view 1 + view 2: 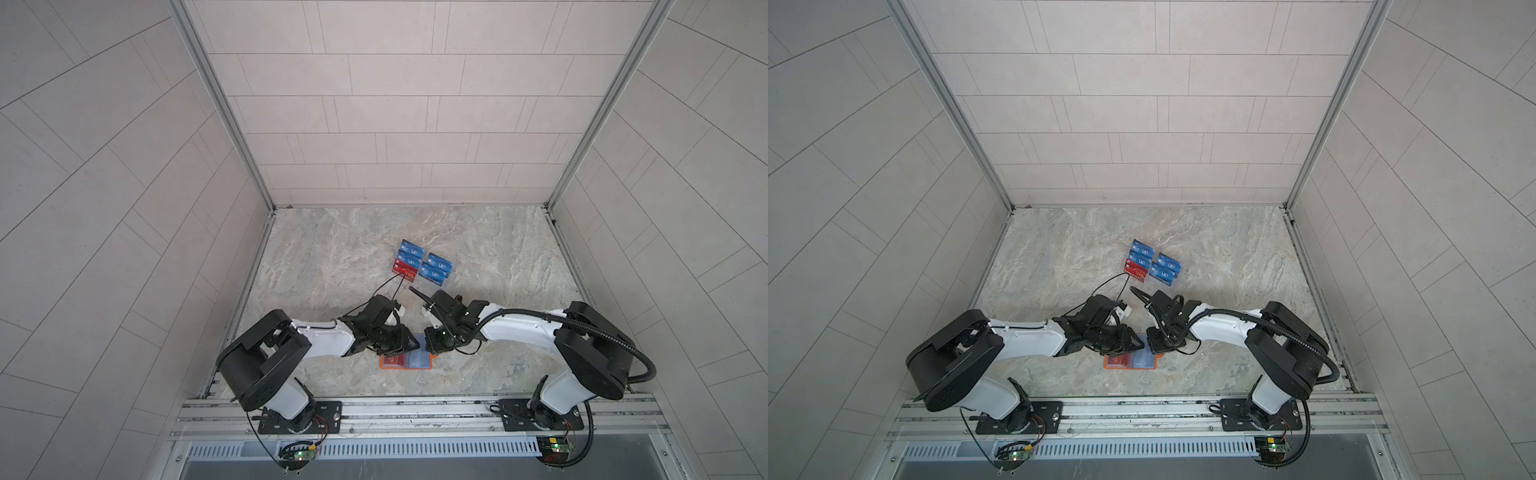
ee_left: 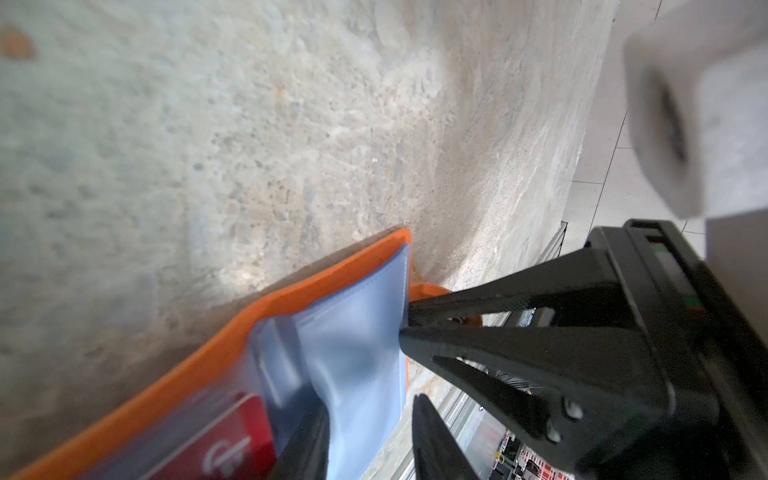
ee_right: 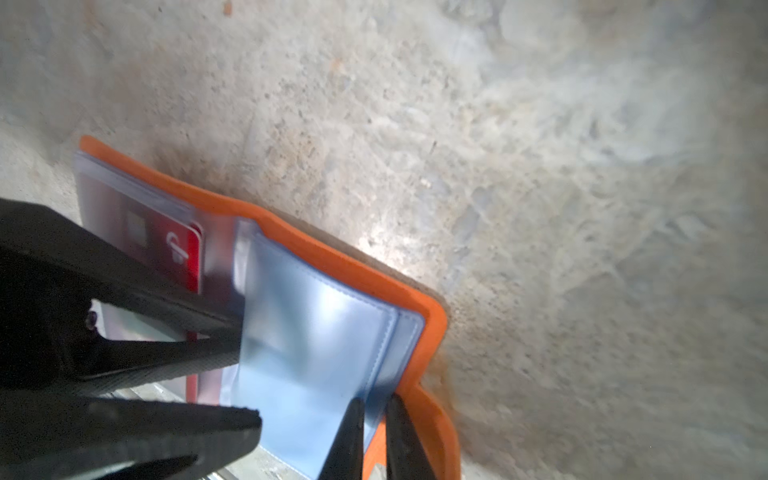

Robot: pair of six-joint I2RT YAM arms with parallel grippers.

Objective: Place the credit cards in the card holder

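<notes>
Tugging the clear sleeve (image 3: 316,332) could drag or tear the open card holder (image 3: 340,266), which lies near the surface's (image 1: 332,249) front edge. The right claw (image 3: 376,419) pinches the sleeve's edge and the left claw (image 3: 249,372) straddles it, jaws apart. Remaining credit cards (image 1: 434,266) wait mid-surface. Pale tiled walls (image 1: 374,104) enclose the marbled stone.

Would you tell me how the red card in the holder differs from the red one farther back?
The holder's red card lies under a clear sleeve; the far red card has none. The holder's one lies in the card holder; the far one adjoins blue cards. Both are red.
</notes>
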